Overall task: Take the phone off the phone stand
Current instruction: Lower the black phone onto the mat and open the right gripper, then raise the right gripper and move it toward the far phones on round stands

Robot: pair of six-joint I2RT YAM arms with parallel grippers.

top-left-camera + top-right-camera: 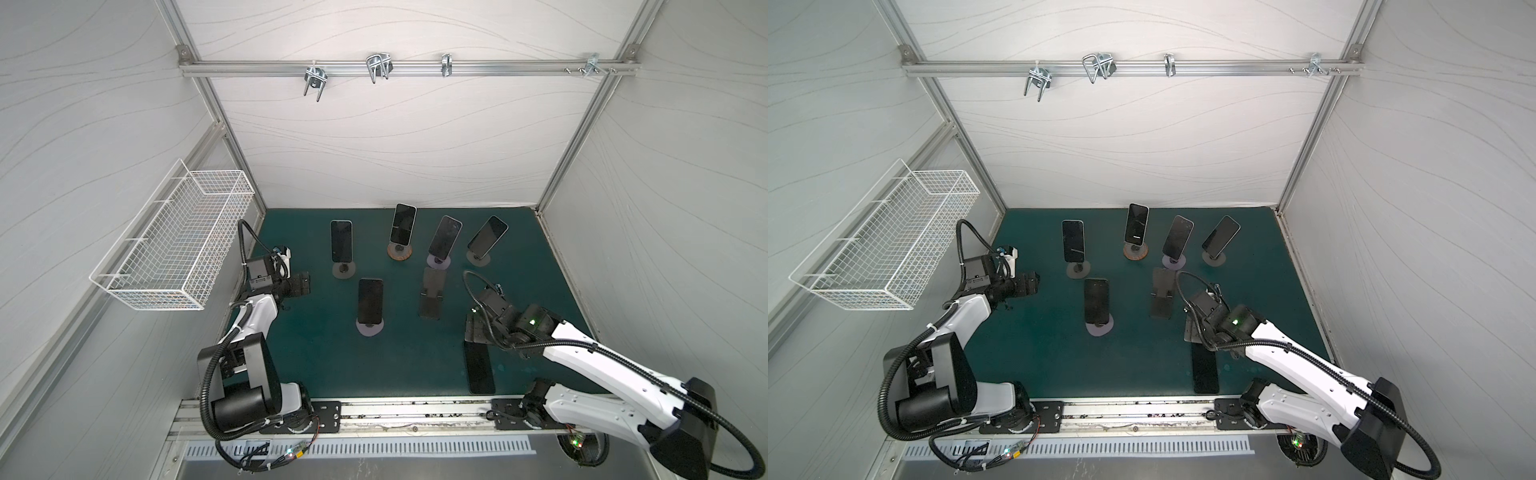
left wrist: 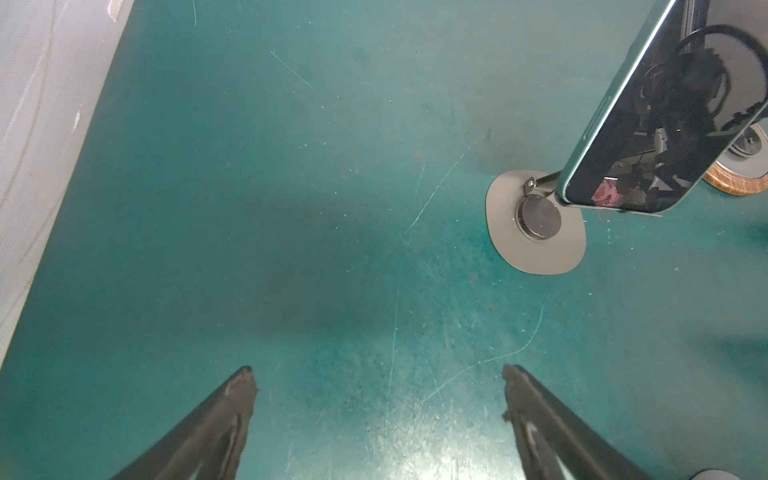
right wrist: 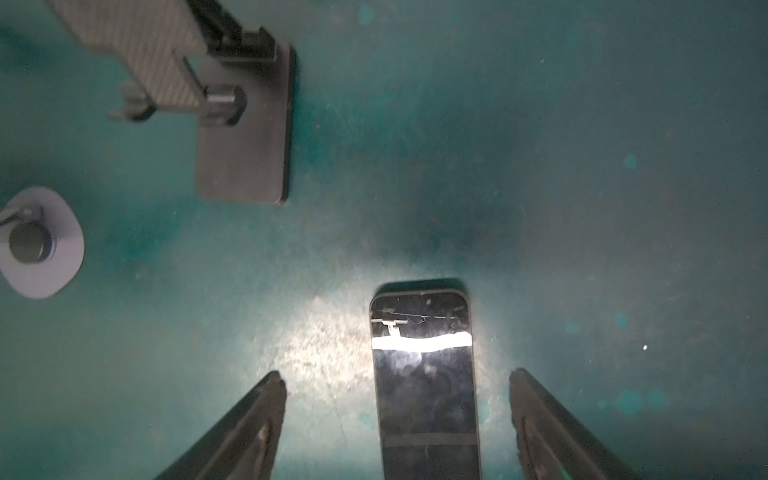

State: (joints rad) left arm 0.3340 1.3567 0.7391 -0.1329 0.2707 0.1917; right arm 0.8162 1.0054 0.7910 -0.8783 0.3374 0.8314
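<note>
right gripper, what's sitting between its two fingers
Between the open jaws of the right gripper a phone lies flat on the green mat, touching neither jaw. The right wrist view shows this.

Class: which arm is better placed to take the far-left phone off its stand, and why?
Left. The left gripper is open close beside the far-left phone; the right gripper is open over the flat phone, farther away.
</note>
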